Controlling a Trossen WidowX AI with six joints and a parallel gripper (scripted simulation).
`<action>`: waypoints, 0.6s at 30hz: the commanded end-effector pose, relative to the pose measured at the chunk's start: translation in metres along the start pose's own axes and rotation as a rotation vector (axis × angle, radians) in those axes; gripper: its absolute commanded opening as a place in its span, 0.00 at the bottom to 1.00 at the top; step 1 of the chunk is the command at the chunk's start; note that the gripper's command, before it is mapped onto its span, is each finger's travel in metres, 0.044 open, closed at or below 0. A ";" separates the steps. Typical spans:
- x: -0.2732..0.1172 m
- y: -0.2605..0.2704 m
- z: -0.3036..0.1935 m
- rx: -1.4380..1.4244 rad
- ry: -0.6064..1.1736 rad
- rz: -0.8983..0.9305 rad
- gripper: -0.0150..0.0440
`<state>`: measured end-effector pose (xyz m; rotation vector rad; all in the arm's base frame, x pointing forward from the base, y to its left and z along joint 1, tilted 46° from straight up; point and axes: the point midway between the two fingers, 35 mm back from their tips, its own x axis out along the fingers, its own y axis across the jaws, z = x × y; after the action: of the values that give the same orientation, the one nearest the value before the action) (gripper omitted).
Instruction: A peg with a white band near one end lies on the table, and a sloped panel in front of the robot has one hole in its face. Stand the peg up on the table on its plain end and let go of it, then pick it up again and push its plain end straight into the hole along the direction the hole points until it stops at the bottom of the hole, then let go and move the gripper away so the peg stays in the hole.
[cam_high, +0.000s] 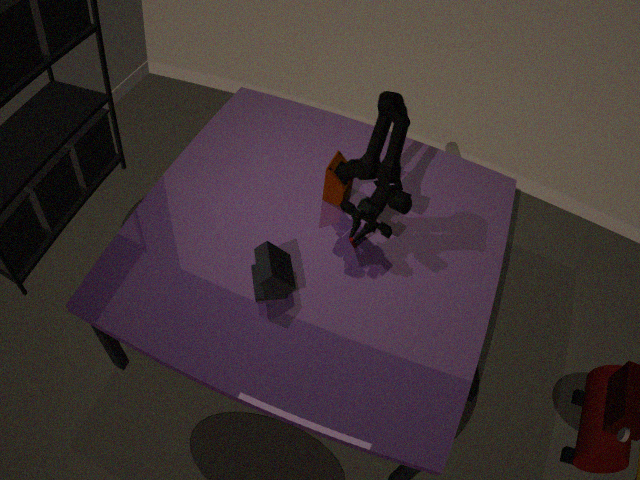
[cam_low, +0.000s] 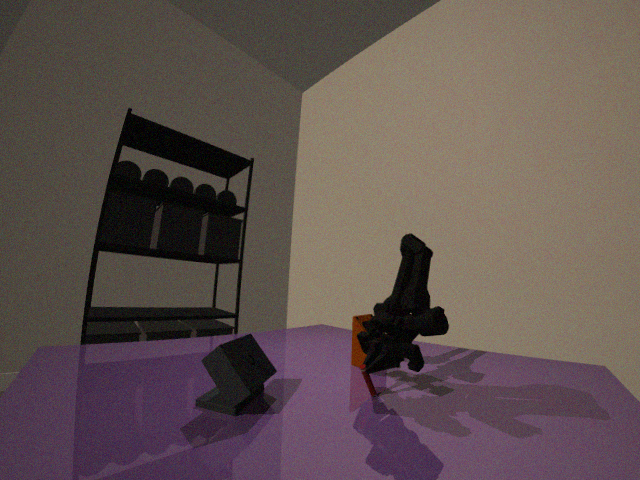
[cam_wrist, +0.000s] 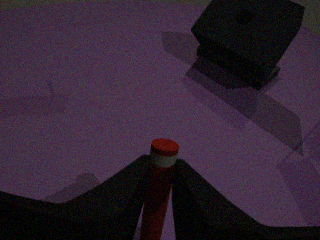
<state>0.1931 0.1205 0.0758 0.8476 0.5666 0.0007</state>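
The red peg (cam_high: 353, 241) (cam_low: 370, 384) (cam_wrist: 157, 200) is held near its white-banded end, which is uppermost. It leans somewhat, its plain end down close to the table; whether that end touches the table I cannot tell. My gripper (cam_high: 354, 239) (cam_low: 366, 368) (cam_wrist: 161, 164) is shut on the peg, with the band just at the fingertips. The dark sloped panel (cam_high: 266, 271) (cam_low: 235, 369) (cam_wrist: 240, 40) stands on its base apart from the gripper, at the upper right in the wrist view. Its hole (cam_low: 252, 356) (cam_wrist: 245, 17) shows as a dark spot in the face.
The arm's orange base (cam_high: 334, 189) (cam_low: 357, 343) stands on the purple table (cam_high: 222, 170) (cam_low: 320, 444). A pale strip (cam_high: 305, 421) lies along the table's edge in the top view. A dark shelf (cam_high: 46, 139) (cam_low: 170, 253) stands beyond the table.
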 end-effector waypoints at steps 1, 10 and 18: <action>-0.002 -0.003 -0.002 0.002 -0.041 -0.005 0.34; -0.007 -0.003 -0.006 0.002 -0.119 -0.006 0.34; -0.012 -0.004 -0.009 0.001 -0.188 -0.007 0.34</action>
<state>0.1801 0.1209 0.0727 0.8313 0.4274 -0.0725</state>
